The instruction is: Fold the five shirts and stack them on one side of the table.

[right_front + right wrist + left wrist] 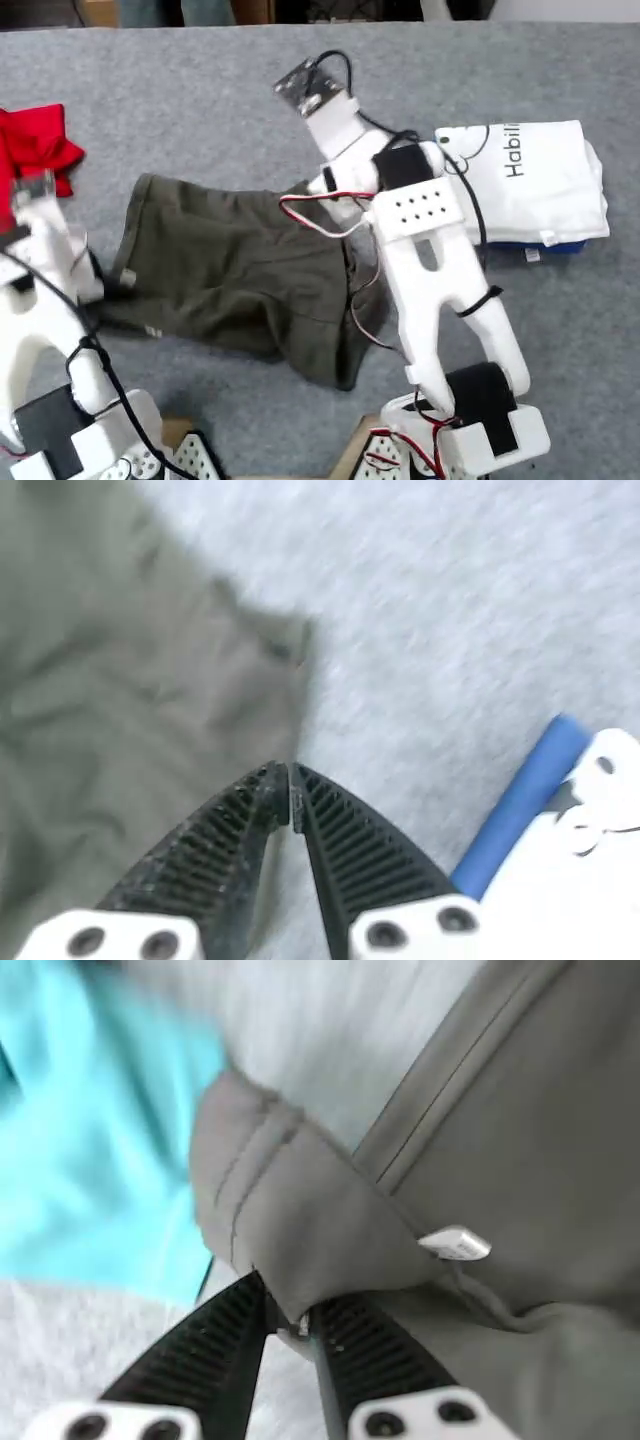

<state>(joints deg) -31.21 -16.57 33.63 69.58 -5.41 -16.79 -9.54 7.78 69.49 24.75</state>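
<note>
1. The olive shirt [240, 270] lies spread and creased across the middle of the grey surface [180, 90], not yet folded.
2. The left claw [290, 1322] is clenched on a bunched fold at the shirt's edge, at the left of the high view. A pinch there likely gives it a corner to lift or pull.
3. The right claw [290, 780] is clenched at the shirt's opposite edge, above the centre of the high view. No cloth sits between its tips.
4. Claws at two opposite sides would probably serve to stretch the cloth flat before a fold.
5. At the right of the high view a folded white shirt [530, 175] rests on a blue shirt [560, 247], apparently the start of the stack.
6. A red shirt [35, 145] sits bunched at the left edge, apparently awaiting its turn.
</note>
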